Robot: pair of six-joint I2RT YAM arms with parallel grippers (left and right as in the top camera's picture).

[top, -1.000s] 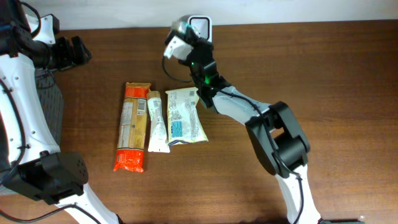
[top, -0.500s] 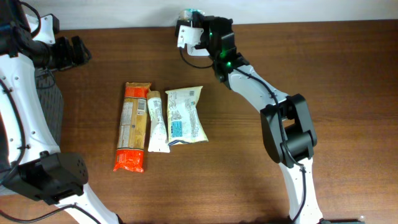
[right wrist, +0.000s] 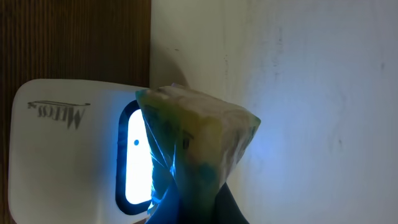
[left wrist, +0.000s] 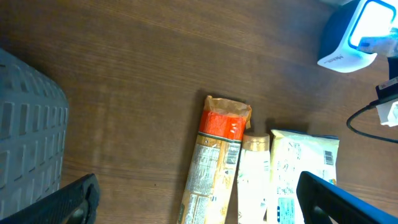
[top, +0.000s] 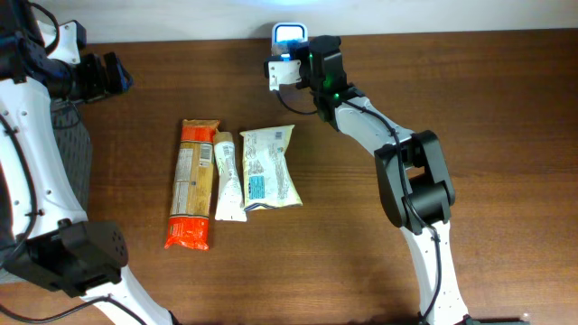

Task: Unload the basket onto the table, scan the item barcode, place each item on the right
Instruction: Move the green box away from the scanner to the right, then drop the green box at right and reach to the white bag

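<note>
Right wrist: at frame centre, a crumpled yellow-green plastic packet point(right wrist: 193, 137), pinched at its lower end in the right gripper point(right wrist: 193, 210), jaws clamped on it. Sits directly before the glowing blue window of the white box-shaped barcode scanner point(right wrist: 68, 143), left of centre; cannot tell whether touching or just clear. No barcode visible from here.

Overhead: places both at top middle of the dark wooden table point(top: 470, 135).

Probably presenting the code. Hold steady, roll the wrist slowly so a flat printed face, not a crease, meets the light. Grip firmly without crushing.

Left of centre, side by side: long orange-and-tan packet point(top: 193, 183), white tube sachet point(top: 228, 176), cream pouch with blue label point(top: 268, 168).

Upper left: left gripper point(top: 107, 74), jaws wide apart, nothing held.
</note>
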